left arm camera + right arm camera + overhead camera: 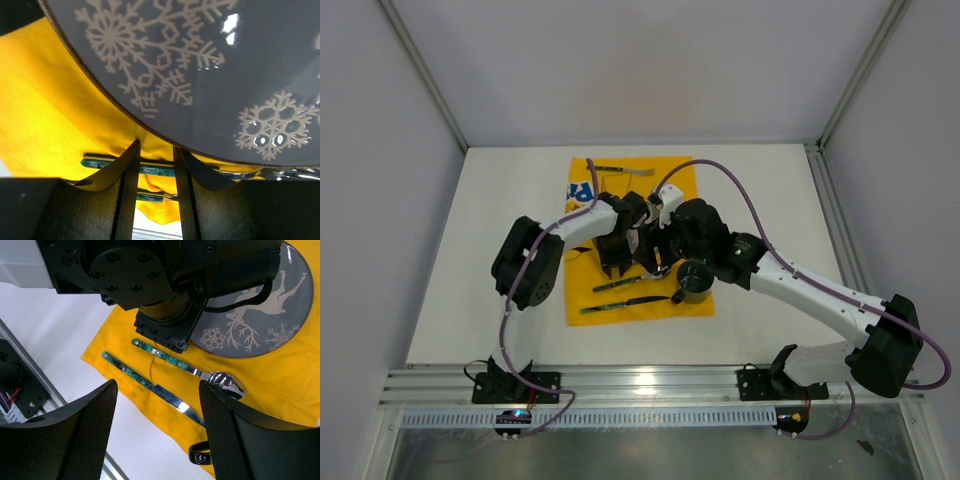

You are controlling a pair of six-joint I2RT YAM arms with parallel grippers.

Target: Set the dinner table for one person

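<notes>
Left gripper is part-closed, low at plate rim, and right gripper over spoon is hanging spread, empty, above cloth mid dinner table; low rim grab is risking snagging cloth, shoving spoon at plate's 6 o'clock.

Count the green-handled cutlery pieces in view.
3. A spoon and a knife lie side by side on the yellow cloth, on the robot's side of the plate; a third piece lies at the cloth's far edge. More may be hidden.

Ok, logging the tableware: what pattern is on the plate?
Grey plate with pale snowflakes and a reindeer; the right wrist view shows it best.
</notes>
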